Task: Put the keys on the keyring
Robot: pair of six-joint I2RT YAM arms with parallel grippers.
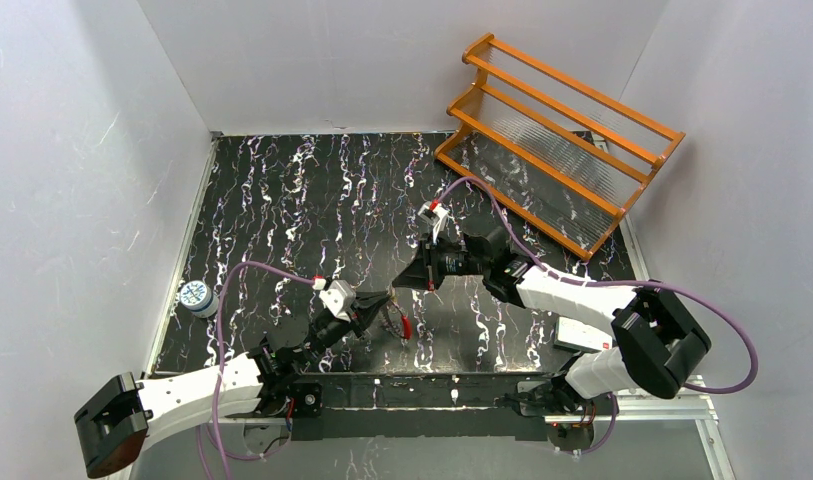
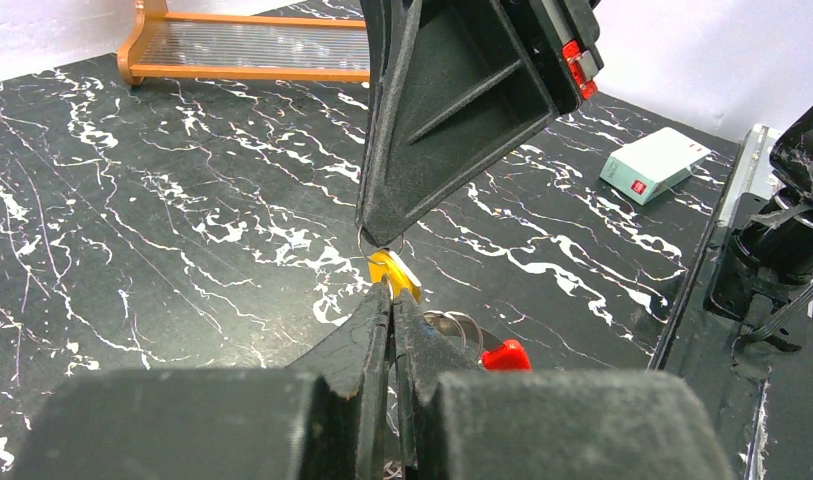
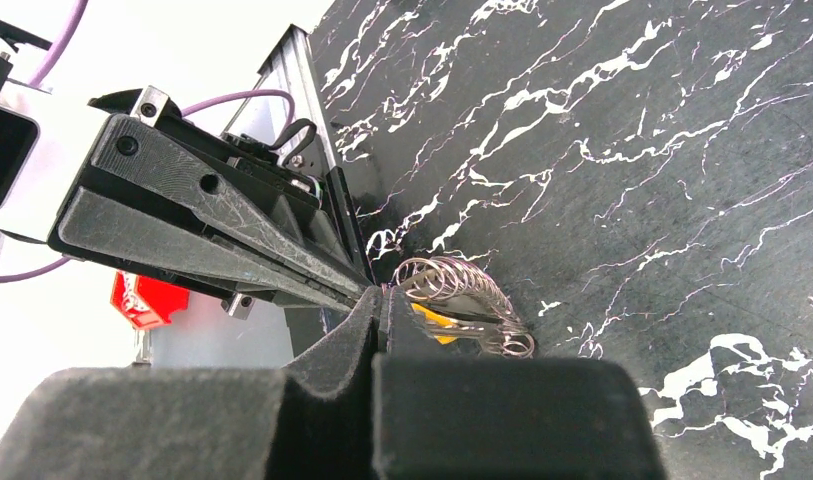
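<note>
Closest to the lens in the left wrist view is the left gripper (image 2: 390, 298), jaws squeezed right together with no gap showing. Sitting right at its tips is the brass key (image 2: 395, 274), a little gold-yellow sliver. The right gripper (image 2: 382, 232) comes down onto that same spot from above, also pinched fully closed. So both tips meet at 1 point with the key between them. Honestly can't tell which of the 2 has the key nipped and which has wire, it's too tight in there.

Just past the tips is the keyring (image 2: 452, 325): thin silvery wire loops with the red section (image 2: 506, 355) beside them. I can't tell if it hangs or rests on the black marbled table (image 2: 182, 200). From the right wrist view the wire looks like several turns bunched together, with the yellow of the key tucked right against them.

Progress-wise, my read is they're in the middle of working key number 1 onto the wire. Whether it's already threaded or just pressed against the loop, I can't say from these angles. I can't find the silvery key anywhere, so I'd guess that 1 is left to do, unless it's hidden in the wire bundle. The orange rack (image 1: 557, 140) at the back isn't involved.
</note>
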